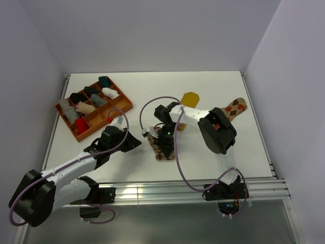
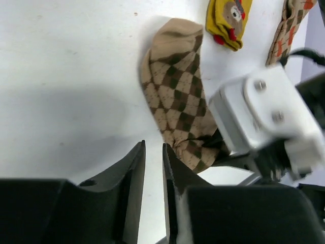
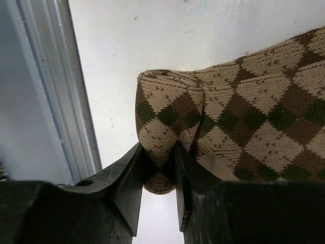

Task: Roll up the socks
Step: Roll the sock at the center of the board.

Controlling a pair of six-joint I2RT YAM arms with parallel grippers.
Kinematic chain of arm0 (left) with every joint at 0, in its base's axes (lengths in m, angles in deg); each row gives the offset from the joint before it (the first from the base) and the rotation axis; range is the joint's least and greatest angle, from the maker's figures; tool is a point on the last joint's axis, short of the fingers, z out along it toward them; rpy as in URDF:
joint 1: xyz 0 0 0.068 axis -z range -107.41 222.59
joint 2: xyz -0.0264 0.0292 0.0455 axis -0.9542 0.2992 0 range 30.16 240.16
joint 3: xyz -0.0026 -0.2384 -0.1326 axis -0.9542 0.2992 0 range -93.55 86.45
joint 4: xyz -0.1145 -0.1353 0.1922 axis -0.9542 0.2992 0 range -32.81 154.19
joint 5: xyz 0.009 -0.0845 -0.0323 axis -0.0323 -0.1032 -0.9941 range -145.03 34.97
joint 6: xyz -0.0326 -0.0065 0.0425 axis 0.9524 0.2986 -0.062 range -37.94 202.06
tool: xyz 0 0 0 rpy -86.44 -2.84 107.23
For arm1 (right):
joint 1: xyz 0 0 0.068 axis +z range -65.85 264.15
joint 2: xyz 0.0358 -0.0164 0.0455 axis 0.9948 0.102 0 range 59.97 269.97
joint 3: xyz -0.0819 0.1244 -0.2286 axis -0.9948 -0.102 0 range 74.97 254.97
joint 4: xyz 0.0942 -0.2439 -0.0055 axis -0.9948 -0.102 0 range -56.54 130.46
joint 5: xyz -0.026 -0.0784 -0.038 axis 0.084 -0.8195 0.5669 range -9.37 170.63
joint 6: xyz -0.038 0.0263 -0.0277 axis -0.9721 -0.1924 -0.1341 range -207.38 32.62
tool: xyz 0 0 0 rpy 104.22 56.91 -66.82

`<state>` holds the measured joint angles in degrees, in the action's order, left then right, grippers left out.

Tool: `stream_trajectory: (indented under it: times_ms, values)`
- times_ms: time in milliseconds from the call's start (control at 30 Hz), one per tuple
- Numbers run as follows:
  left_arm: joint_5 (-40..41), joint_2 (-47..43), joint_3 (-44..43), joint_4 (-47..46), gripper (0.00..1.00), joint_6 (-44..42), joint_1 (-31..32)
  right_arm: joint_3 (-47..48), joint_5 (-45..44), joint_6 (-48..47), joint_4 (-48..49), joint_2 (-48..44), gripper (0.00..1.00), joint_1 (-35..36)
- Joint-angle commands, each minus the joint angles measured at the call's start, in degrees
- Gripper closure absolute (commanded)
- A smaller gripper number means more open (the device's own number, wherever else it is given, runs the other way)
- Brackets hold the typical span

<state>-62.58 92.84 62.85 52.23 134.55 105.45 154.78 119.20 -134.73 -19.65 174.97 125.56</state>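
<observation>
your right gripper [image 3: 158, 155] is pinching the folded end of the soft brown-and-cream diamond-pattern knit sock [image 3: 238, 117]. only a small bit of the fold sits between its fingers. that sock lies flat near the middle of the white table [image 1: 218, 86], a little toward 6 o'clock. your left gripper [image 2: 154, 148] waits at about 9 o'clock from the sock. its fingers are almost pressed together with just a thin gap, and nothing is in them. i think the roll has only just begun. if you turn too fast, the little fold could slip out and flop open. if you pull instead of roll, the whole sock could slide on the smooth table and never wind up. nothing holds the far end down, so it may drag or twist. the two grippers are near each other, so they could bump if the left one comes in to help. the mustard yellow knit sock [image 1: 190, 97] at 12 o'clock and the long orange-brown-cream diamond knit sock [image 1: 235, 108] at 2 o'clock lie apart from it. a big sweep could still knock them.
</observation>
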Motion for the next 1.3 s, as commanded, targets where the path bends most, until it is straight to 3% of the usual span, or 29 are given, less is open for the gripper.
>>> stream_trajectory:
  times_ms: [0,300,433,800,1267]
  values:
    - [3.51,-4.66,3.28,-2.34,0.75,-3.27,0.36,4.73,2.21,-1.51,-8.43,4.52,0.65,-0.62]
    - [6.5,-3.62,4.96,-12.35,0.53,-12.22,13.44,15.28,3.97,-0.55,-14.41,15.25,0.64,-3.43]
    - [4.92,-0.63,4.44,-16.83,0.47,-15.22,15.39,18.27,5.38,-0.9,-17.22,18.41,0.64,-4.58]
    - [2.72,11.41,-1.71,-23.26,0.43,-24.18,17.94,21.0,7.22,-2.39,-22.05,22.72,0.61,-5.37]
    - [-1.68,18.71,-3.39,-28.01,0.44,-25.77,18.38,22.84,8.54,0.24,-22.32,24.48,0.61,-6.25]
